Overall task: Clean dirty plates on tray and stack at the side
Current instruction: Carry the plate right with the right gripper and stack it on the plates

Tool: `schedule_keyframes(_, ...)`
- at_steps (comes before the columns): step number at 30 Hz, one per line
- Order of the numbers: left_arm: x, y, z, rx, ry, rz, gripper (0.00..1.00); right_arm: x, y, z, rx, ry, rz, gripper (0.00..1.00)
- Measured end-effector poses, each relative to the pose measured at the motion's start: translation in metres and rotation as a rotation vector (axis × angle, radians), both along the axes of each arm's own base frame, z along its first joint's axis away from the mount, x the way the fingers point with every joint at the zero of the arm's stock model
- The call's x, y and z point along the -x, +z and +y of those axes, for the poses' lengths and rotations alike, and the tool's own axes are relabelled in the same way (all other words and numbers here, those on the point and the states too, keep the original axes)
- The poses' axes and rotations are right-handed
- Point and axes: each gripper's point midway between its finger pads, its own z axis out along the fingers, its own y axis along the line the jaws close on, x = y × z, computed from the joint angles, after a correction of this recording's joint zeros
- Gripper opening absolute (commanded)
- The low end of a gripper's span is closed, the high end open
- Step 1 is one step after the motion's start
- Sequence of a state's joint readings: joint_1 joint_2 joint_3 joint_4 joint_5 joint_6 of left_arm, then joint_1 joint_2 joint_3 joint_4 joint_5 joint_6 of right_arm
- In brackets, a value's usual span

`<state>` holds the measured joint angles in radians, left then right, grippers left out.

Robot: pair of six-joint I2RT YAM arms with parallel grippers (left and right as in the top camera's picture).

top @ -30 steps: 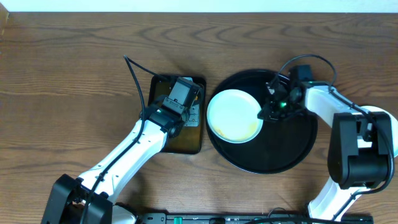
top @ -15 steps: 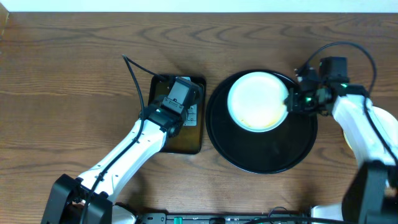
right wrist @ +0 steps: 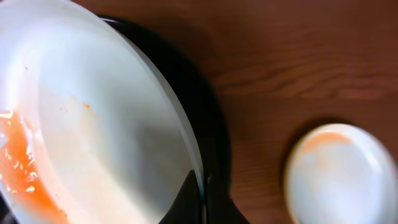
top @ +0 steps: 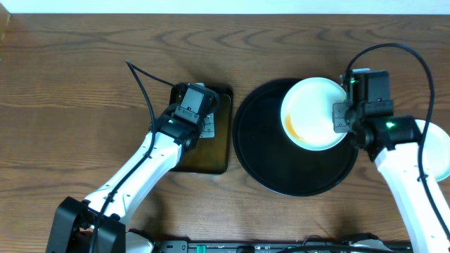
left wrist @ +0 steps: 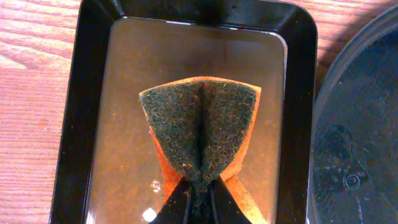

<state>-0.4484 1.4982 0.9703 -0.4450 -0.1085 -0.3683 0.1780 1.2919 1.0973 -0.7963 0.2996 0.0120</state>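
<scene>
Meanwhile, at the left of the wooden table (top: 70,77), the left gripper (left wrist: 199,190) is clamped tight on a folded sponge (left wrist: 202,127), green scouring face up and orange backing showing at the edges. It holds the sponge over a small rectangular black dish (left wrist: 68,124) of brownish liquid. Just right of the dish sits the big round black tray (top: 295,176), its glossy floor bare except along the far right. There a pale plate (top: 313,112) is held by its right rim, the right gripper (top: 341,116) pinched shut on the edge. The wrist view shows the plate tilted, though whether its low side touches the tray cannot be told. An orange smear (top: 292,126) clings to the plate's left inner curve, so cleaning looks unfinished. The step in hand appears to be presenting this plate for a wipe while the sponge is loaded. The next move probably calls for carrying the sponge right across the tray to the smear, with the right grip steady against the push. Farther right, off the tray, a second plate (right wrist: 339,171) rests on the bare wood with a faint orange tint; the overhead view shows part of it beside the arm. The tabletop is dark, strongly grained wood, and a pale strip runs along its far edge.
</scene>
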Motion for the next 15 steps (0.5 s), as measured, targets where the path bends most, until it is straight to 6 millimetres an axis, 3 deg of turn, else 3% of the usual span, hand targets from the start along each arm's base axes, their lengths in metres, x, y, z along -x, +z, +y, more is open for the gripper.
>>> schedule_keyframes(15, 0.000, 0.000, 0.000, 0.000, 0.000, 0.000, 0.08, 0.010, 0.040, 0.036, 0.420, 0.097, -0.131, 0.01)
